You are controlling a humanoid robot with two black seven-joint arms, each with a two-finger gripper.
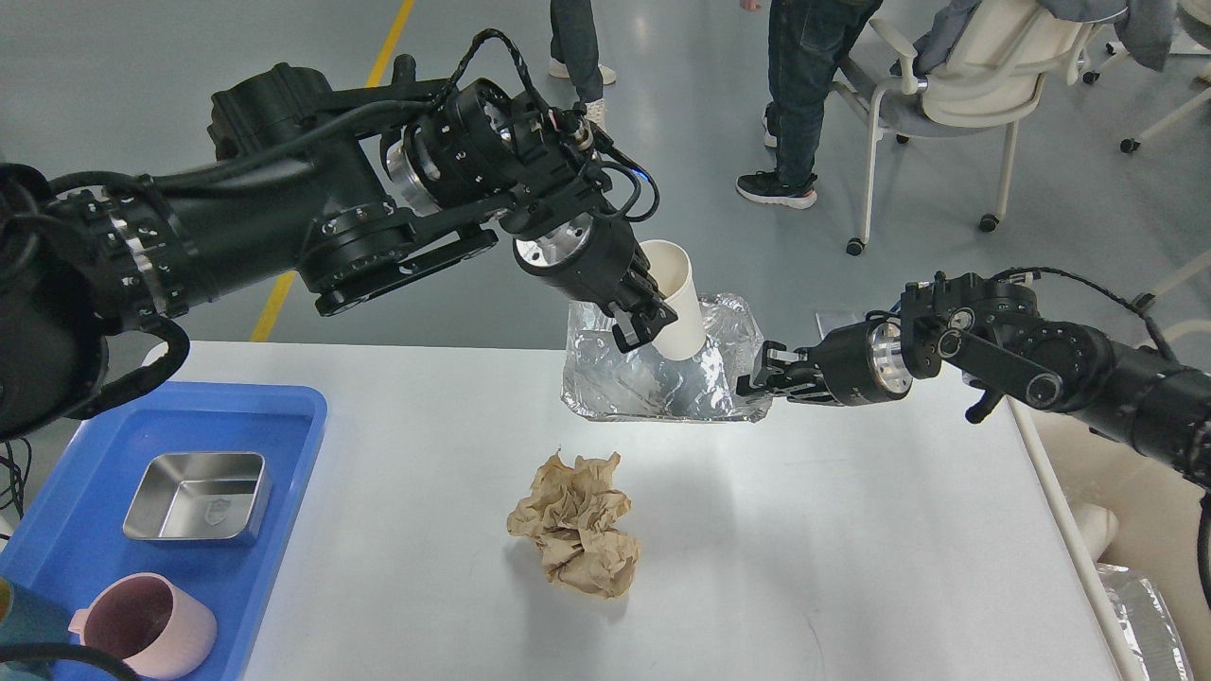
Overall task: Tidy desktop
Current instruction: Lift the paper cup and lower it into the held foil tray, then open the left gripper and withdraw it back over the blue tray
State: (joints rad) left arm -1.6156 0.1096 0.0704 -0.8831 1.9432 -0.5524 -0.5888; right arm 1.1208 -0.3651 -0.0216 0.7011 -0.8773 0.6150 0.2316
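Fingers [653,317] of left arm clamped on white paper cup [683,298].

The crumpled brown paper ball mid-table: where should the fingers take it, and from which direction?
Judging by its pose, come from straight above. The crumpled brown paper lies loose on the white desktop, with bare surface all around it. It has no handle or rim, so the fingers would best close across its narrower middle, where the folds should compress and hold. The left gripper is occupied with the white paper cup.

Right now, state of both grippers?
Left gripper: shut on the white paper cup, above the crinkled silver foil bag.
Right gripper: shut on that bag's edge.
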